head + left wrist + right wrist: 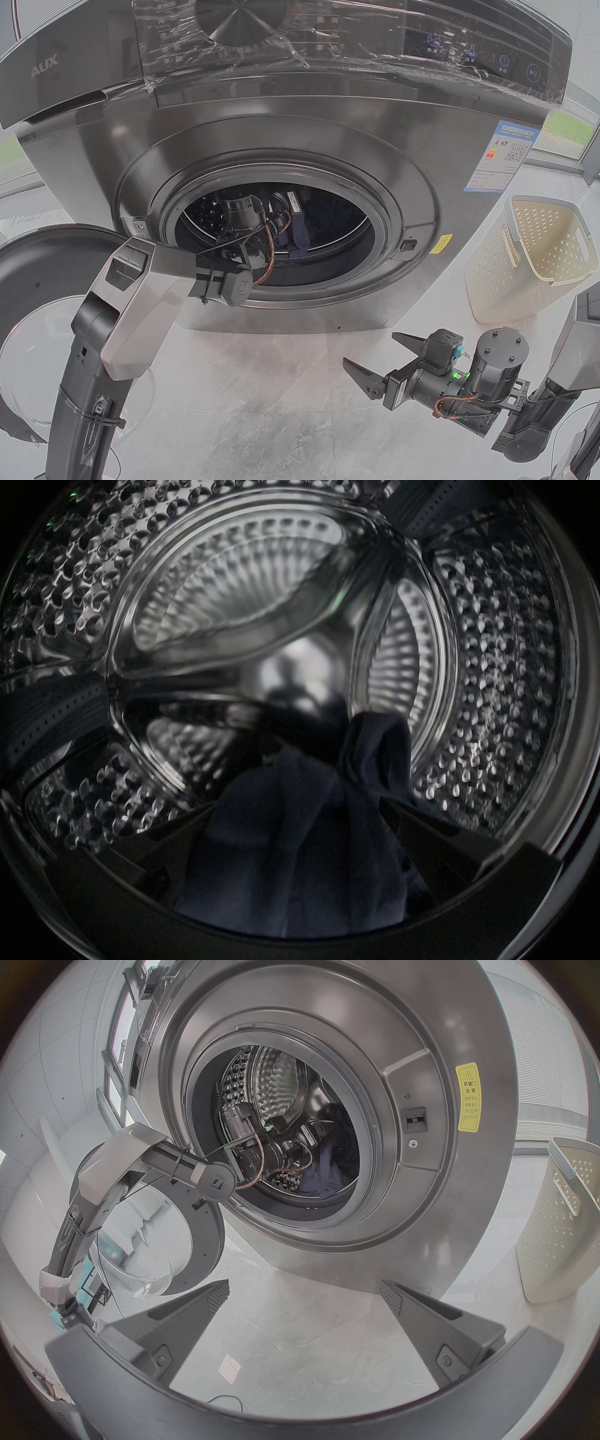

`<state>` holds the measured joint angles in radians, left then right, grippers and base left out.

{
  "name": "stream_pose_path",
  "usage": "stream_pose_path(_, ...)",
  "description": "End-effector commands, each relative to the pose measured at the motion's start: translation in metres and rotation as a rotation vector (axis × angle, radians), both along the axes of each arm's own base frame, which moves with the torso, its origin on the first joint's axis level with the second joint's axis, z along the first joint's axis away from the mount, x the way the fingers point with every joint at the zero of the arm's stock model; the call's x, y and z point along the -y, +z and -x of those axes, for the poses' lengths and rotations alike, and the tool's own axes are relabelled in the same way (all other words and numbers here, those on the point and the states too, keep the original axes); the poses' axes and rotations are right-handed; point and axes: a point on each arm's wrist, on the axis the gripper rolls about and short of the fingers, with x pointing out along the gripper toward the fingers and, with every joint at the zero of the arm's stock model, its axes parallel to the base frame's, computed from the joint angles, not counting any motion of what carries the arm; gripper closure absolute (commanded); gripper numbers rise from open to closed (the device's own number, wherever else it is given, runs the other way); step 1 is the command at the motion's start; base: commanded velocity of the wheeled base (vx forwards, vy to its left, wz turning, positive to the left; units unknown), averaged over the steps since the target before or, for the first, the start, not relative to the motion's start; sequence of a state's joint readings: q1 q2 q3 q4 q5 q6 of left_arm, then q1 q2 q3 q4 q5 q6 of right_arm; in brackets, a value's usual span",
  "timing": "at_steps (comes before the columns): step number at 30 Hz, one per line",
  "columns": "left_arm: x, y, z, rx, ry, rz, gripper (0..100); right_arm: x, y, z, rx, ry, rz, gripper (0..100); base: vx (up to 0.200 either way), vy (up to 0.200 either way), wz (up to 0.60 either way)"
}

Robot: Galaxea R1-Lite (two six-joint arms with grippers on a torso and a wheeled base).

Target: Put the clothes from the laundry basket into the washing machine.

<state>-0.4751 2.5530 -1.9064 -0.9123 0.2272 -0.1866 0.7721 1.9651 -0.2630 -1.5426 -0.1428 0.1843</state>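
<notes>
The washing machine (325, 131) stands in front of me with its round opening uncovered. My left gripper (289, 209) is inside the drum (500, 667), open, and a dark blue garment (300, 849) lies bunched between and over its fingers (437, 842). From the head view the same dark blue garment (300, 236) hangs just inside the opening. My right gripper (372, 350) hovers low over the floor in front of the machine, open and holding nothing, also seen as right gripper (303, 1285). The cream laundry basket (531, 262) stands tilted on the floor to the machine's right.
The machine's door (37, 300) is swung open to the left, beside my left arm. Grey marble-like floor (269, 387) stretches in front of the machine. The door latch (407, 245) and a yellow sticker (440, 244) sit right of the opening.
</notes>
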Motion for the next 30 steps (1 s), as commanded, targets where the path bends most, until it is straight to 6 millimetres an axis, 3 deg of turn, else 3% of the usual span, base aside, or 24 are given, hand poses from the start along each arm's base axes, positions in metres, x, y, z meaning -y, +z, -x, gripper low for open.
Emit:
stream_pose_path(1, -0.005, -0.006, 0.023, -0.088, -0.017, -0.066, 0, 0.000, 0.000, 0.000, -0.001, 0.000, 0.001, 0, 0.000, 0.000, 0.00)
stream_pose_path(7, -0.001, -0.020, 0.047, -0.146, -0.102, -0.113, 0, -0.001, -0.001, 0.000, -0.002, 0.001, 0.002, 0, 0.000, 0.000, 0.00)
stream_pose_path(13, 0.000, -0.033, 0.043, -0.172, -0.099, -0.128, 0, -0.001, -0.001, 0.000, -0.002, 0.001, 0.002, 0, 0.000, 0.000, 0.00)
stream_pose_path(14, 0.000, -0.033, 0.043, -0.172, -0.099, -0.128, 100, -0.001, -0.001, 0.000, -0.002, 0.001, 0.002, 0, 0.000, 0.000, 0.00)
stream_pose_path(19, 0.000, -0.044, 0.023, -0.165, -0.072, -0.126, 100, -0.001, -0.001, 0.000, -0.002, 0.001, 0.002, 0, 0.000, 0.000, 0.00)
stream_pose_path(24, 0.005, -0.024, 0.000, -0.041, -0.018, -0.048, 100, 0.000, -0.001, 0.000, -0.002, 0.000, 0.002, 0, 0.000, 0.000, 0.00)
stream_pose_path(30, 0.006, -0.013, -0.005, 0.012, -0.001, -0.012, 100, 0.000, -0.001, 0.000, -0.002, 0.000, 0.002, 0, 0.000, 0.000, 0.00)
